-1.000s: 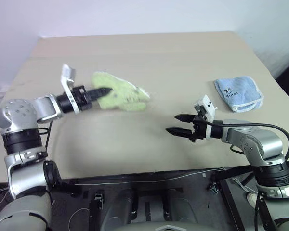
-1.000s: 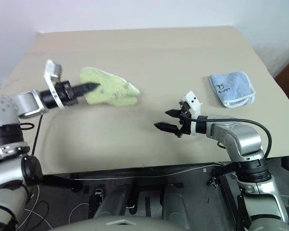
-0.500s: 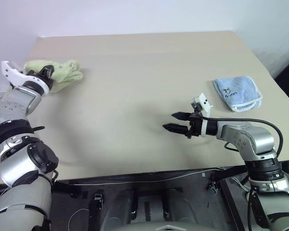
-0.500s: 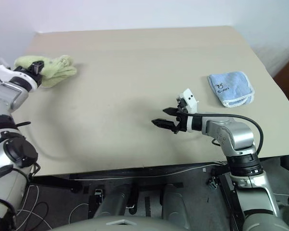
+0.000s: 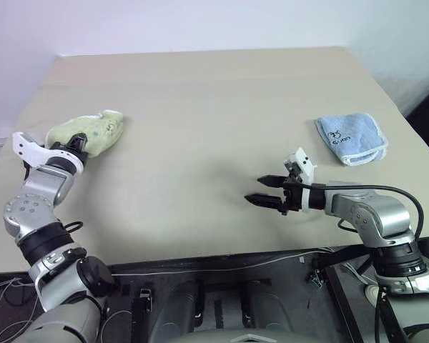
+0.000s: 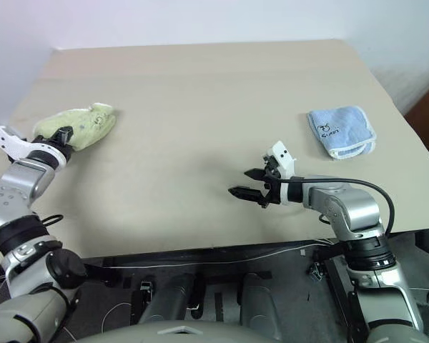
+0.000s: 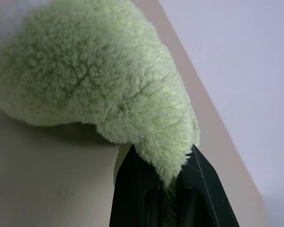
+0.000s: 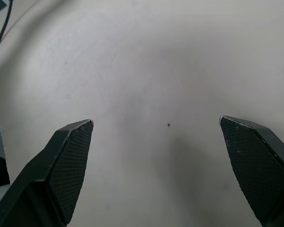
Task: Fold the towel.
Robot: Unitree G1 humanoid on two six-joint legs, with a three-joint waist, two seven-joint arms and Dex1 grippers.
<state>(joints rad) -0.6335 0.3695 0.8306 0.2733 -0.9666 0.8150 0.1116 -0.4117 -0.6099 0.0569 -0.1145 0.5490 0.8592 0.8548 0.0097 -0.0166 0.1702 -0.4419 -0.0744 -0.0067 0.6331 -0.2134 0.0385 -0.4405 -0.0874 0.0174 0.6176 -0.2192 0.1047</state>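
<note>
The left arm reaches out along the left edge of the beige surface (image 5: 222, 93), its forearm lying low and pointing forward, and the left tool (image 5: 77, 142) is clamped tight on one end of the towel (image 5: 86, 131). The towel is a bunched, light yellow-green lump of terry cloth sitting near the surface's left edge, with its bulk stretching away from the tool toward the far side; in the left wrist view a fold of its pile is pinched between the two black fingers (image 7: 132, 189). The right arm is bent at the elbow at the near right of the surface, its forearm running leftward toward the middle. The right tool (image 5: 262, 191) hangs just above the bare surface with its two fingers spread wide and nothing between them, pointing left and slightly downward, well apart from the towel. A small light blue folded cloth (image 5: 350, 138) with a dark mark on it lies farther back on the right side, beyond the right arm.
</note>
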